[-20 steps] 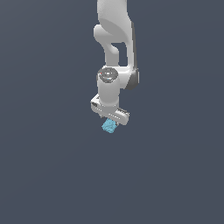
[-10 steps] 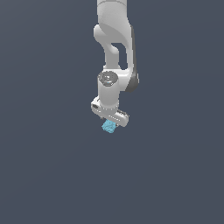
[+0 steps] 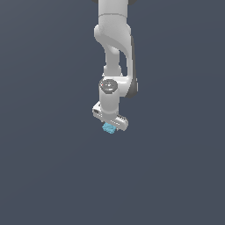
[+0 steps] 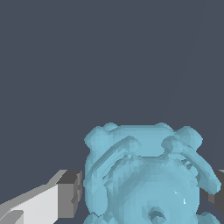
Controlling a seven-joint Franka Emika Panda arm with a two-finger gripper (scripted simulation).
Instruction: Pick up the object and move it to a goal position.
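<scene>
The object (image 3: pixel 108 128) is a small light-blue lumpy chunk, seen just under the white arm's hand in the exterior view. My gripper (image 3: pixel 109 127) is open around it, and it still rests on the surface. In the wrist view the object (image 4: pixel 144 175) fills the space between my two fingers; one white and grey finger (image 4: pixel 65 194) stands at one side, the other finger (image 4: pixel 216 188) barely shows on the opposite side.
Plain dark grey surroundings in both views. The white arm (image 3: pixel 115 48) comes down from the top of the exterior view. No other objects show.
The arm has shifted slightly downward in the exterior view. The object is not gripped yet.
</scene>
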